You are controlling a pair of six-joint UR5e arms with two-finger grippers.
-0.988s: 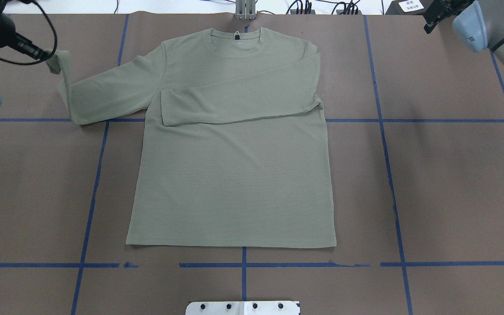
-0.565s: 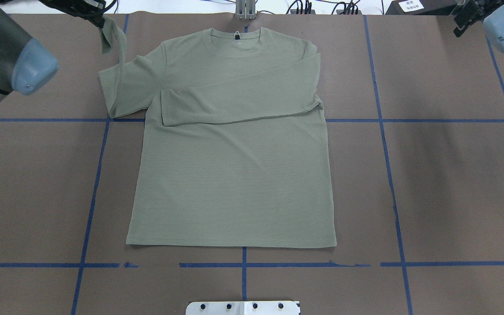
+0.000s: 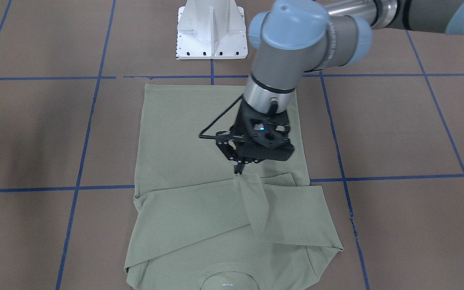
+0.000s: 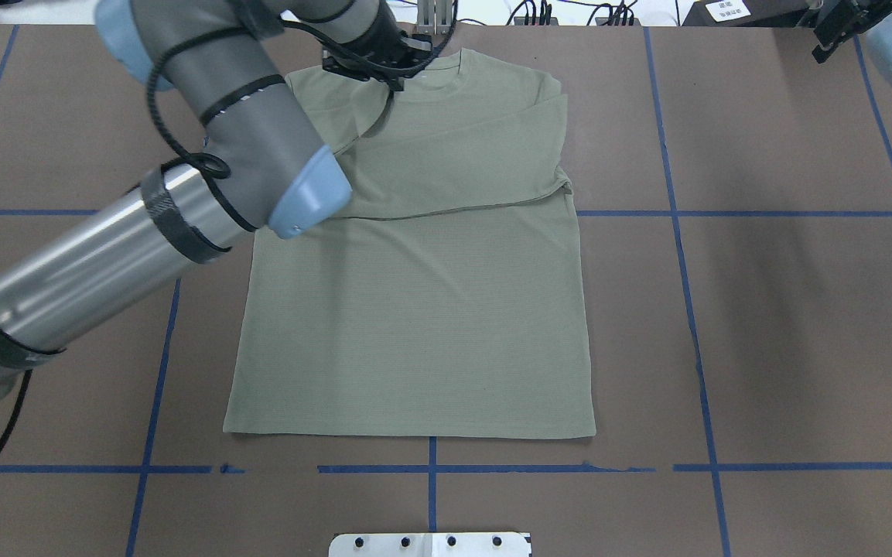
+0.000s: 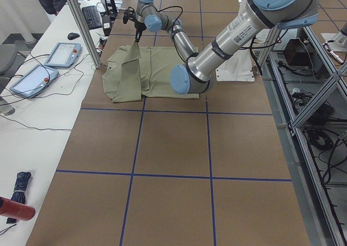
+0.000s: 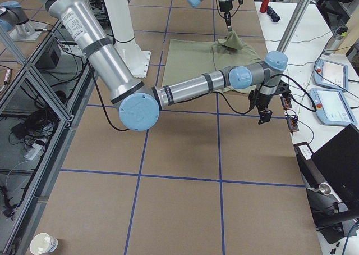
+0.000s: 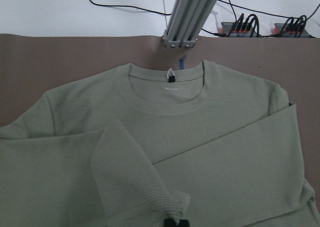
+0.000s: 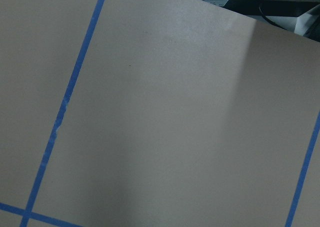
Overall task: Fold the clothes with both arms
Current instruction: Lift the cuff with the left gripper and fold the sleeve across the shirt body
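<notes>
**Risk: shirt being dragged, or sleeve being dropped crooked**

The table (image 4: 763, 325) is being relied on as the only anchor. The shirt (image 4: 415, 325) is lying flat at its middle, collar toward the far edge, hem toward the robot base, and it is not being pinned anywhere. If the sleeve is being pulled further right than its slack allows, the whole torso is likely being dragged and the squared hem skewed.

The shirt's left shoulder is being hidden overhead by the left arm (image 4: 244, 147), so the fold line there is not being checked from that view. No hold-down is being given by the right gripper (image 4: 828, 39): it is being kept at the far right corner, well apart from the cloth. Whether its jaws are spread or closed cannot be told.

The other sleeve (image 4: 453, 172) is already lying across the chest. The left sleeve (image 3: 296, 213) is being laid over it. If it is being let go from height, the limp knit is likely being left twisted or bunched.

The cuff (image 3: 248, 193) is being pinched between the pressed-together fingers of the left gripper (image 3: 238, 169), above the chest. Only a thin edge appears to be gripped, so a slip is being risked.
</notes>
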